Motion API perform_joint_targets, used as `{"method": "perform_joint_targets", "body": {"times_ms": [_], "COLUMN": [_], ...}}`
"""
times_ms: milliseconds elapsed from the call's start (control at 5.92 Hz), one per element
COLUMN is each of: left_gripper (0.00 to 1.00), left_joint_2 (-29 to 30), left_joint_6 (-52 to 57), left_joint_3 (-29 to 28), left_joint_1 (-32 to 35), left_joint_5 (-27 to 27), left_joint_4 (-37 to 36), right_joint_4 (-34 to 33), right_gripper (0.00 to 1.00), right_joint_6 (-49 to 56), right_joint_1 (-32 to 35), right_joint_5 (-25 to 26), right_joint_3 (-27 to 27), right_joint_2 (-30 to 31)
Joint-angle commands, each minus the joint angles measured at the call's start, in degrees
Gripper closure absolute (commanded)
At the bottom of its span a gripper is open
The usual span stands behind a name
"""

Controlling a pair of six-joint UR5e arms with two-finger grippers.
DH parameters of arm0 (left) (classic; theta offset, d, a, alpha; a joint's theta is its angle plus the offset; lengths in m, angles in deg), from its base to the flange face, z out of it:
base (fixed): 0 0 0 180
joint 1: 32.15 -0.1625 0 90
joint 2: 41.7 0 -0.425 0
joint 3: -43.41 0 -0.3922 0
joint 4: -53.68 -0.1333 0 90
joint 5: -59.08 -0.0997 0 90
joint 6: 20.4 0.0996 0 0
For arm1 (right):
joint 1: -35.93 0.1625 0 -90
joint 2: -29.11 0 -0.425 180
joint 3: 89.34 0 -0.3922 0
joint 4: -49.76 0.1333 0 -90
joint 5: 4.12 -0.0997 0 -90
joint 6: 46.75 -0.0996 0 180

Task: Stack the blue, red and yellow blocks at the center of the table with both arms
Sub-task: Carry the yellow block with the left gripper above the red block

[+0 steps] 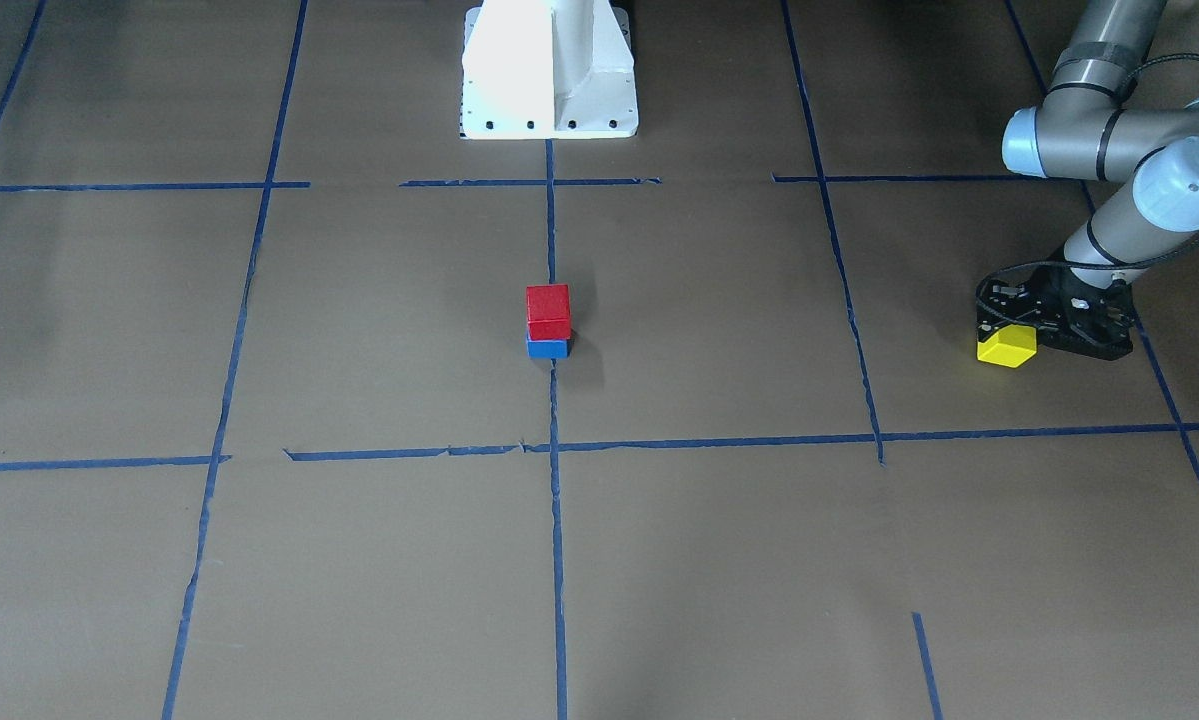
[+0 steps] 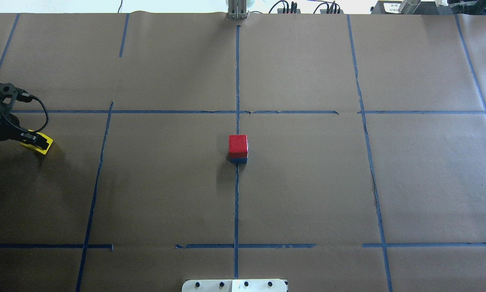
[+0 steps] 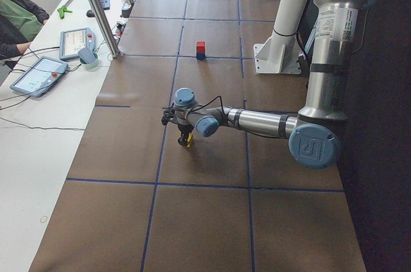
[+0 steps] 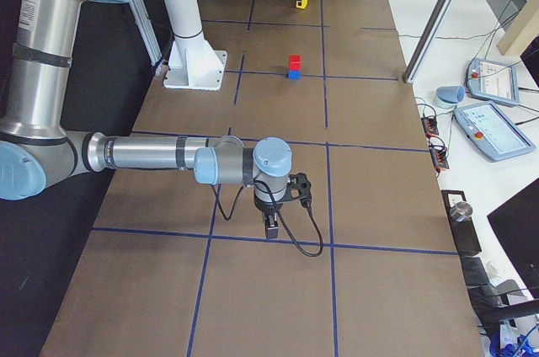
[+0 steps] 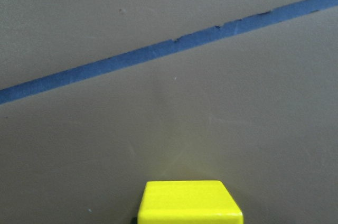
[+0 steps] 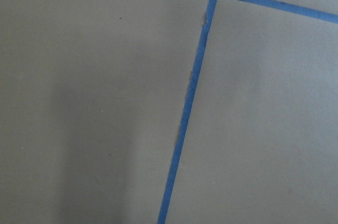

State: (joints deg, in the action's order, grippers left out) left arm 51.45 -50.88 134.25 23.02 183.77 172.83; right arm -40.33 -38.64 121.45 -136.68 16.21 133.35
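A red block [image 1: 547, 310] sits on a blue block [image 1: 547, 348] at the table's centre, on the middle tape line; the stack also shows in the overhead view [image 2: 238, 146]. My left gripper [image 1: 1011, 335] is far out on my left side, low at the table, and shut on the yellow block [image 1: 1006, 346]. The yellow block also shows at the bottom of the left wrist view [image 5: 190, 203]. My right gripper [image 4: 269, 227] shows only in the exterior right view, pointing down well above the paper on my right side. I cannot tell whether it is open or shut.
Brown paper with a grid of blue tape lines [image 2: 236, 202] covers the table. The white robot base [image 1: 549, 70] stands at the table's back edge. Tablets and cables [image 3: 45, 70] lie on the white bench on the operators' side.
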Motion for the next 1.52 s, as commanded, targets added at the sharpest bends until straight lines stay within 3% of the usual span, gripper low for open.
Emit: {"method": "perform_joint_targets", "body": {"times_ms": [0, 169, 338, 676, 845, 1014, 1352], "left_gripper": [1.00, 1.00, 1.00, 1.00, 1.00, 1.00, 1.00], "left_joint_2": [6.1, 15.9, 24.3, 38.3, 46.8, 53.3, 54.6], "left_joint_6": [-5.8, -10.8, -18.7, -33.4, -37.3, -41.1, -43.1], "left_joint_3": [9.1, 10.9, 10.8, 7.8, 2.5, -4.4, -6.6], "left_joint_1": [0.0, -0.6, -5.9, -14.4, -16.0, -19.5, -23.3], "left_joint_5": [-0.1, -0.2, -1.2, -4.8, -5.2, -10.7, -12.8], "left_joint_4": [-15.4, -27.3, -34.4, -38.7, -40.0, -39.9, -39.9], "right_joint_4": [0.0, 0.0, 0.0, 0.0, 0.0, 0.0, 0.0], "right_gripper": [0.00, 0.00, 0.00, 0.00, 0.00, 0.00, 0.00], "right_joint_6": [0.0, 0.0, 0.0, 0.1, 0.0, 0.0, 0.0], "right_joint_1": [0.0, 0.0, 0.0, 0.0, 0.0, 0.0, 0.0], "right_joint_5": [-0.2, -1.2, -1.6, -1.6, -1.6, -1.6, -1.6], "right_joint_3": [0.0, -0.1, -0.1, -0.2, -0.3, -0.4, -0.4], "right_joint_2": [0.0, 0.0, 0.0, -0.2, -0.5, -0.6, -0.6]}}
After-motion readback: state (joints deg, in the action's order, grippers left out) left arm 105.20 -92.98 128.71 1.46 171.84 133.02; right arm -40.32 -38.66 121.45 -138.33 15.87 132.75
